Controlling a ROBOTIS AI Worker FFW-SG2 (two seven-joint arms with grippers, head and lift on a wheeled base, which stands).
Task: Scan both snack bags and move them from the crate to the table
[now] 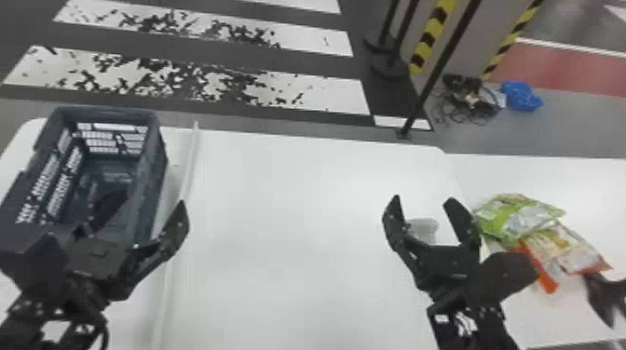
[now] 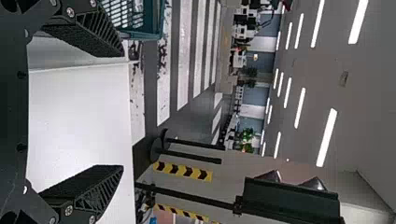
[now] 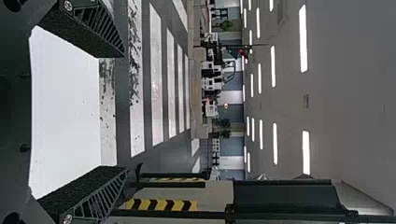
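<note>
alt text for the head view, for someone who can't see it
Two snack bags, one green and one orange, lie overlapping on a white table at right; a dark crate stands at left. The left gripper, near the crate, and right gripper, nearer the bags, are open.

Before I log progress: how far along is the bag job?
The move looks done: the green bag and orange bag lie on the table, outside the crate. Nothing is in hand: left end effector and right end effector are open. Scanning can't be confirmed; otherwise nothing seems left.
</note>
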